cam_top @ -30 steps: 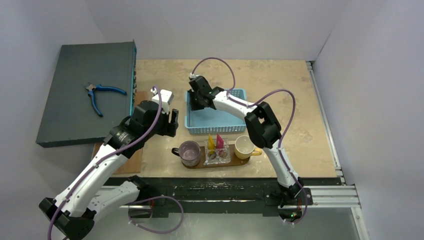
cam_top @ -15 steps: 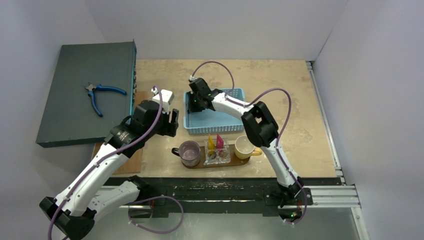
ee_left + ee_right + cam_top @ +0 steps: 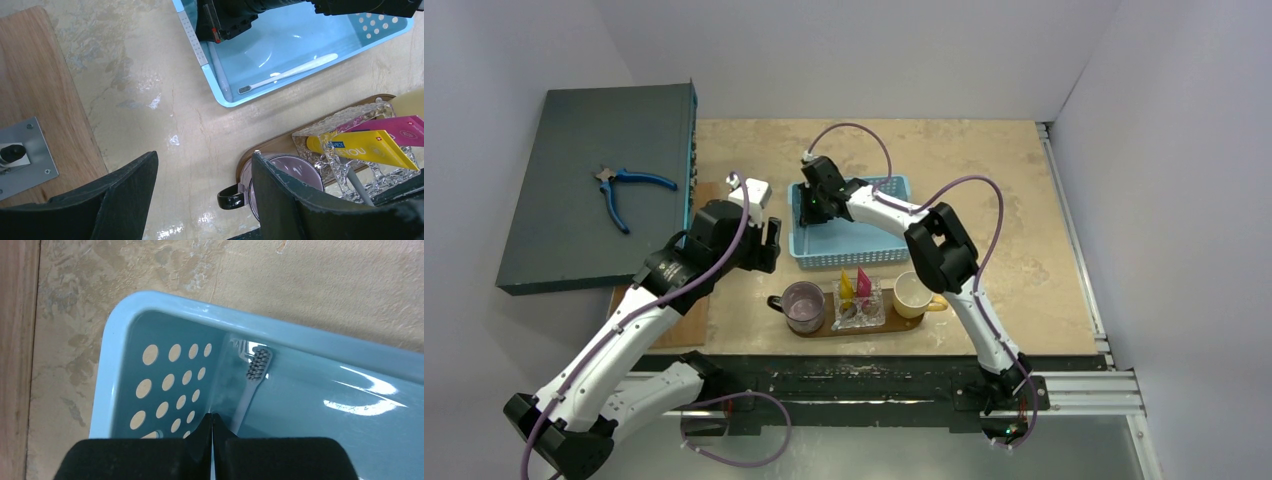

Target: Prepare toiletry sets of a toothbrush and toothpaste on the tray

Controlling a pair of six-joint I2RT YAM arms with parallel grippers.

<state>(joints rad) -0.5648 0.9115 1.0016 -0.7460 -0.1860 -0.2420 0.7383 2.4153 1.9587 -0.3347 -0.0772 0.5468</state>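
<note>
Two pale toothbrushes lie in the blue basket (image 3: 894,258). One toothbrush (image 3: 287,73) lies slantwise on the basket floor. The other toothbrush (image 3: 252,380) lies along the left wall, bristles away from me. My right gripper (image 3: 212,420) is shut inside the basket's left end (image 3: 807,210), and that brush's handle runs just right of its tips, not between them. The dark tray (image 3: 270,147) holds a glass holder with the yellow toothpaste (image 3: 365,147) and the pink toothpaste (image 3: 400,127). My left gripper (image 3: 202,200) hangs open above the table left of the tray (image 3: 771,245).
A purple mug (image 3: 803,305) and a yellow cup (image 3: 912,293) stand at the tray's two ends. Blue-handled pliers (image 3: 621,190) lie on a dark slab (image 3: 554,230) at the far left. A light wooden board (image 3: 45,90) lies under my left arm.
My right gripper has edged a little left inside the basket, and the basket has shifted slightly left with it. The left arm has not moved.
</note>
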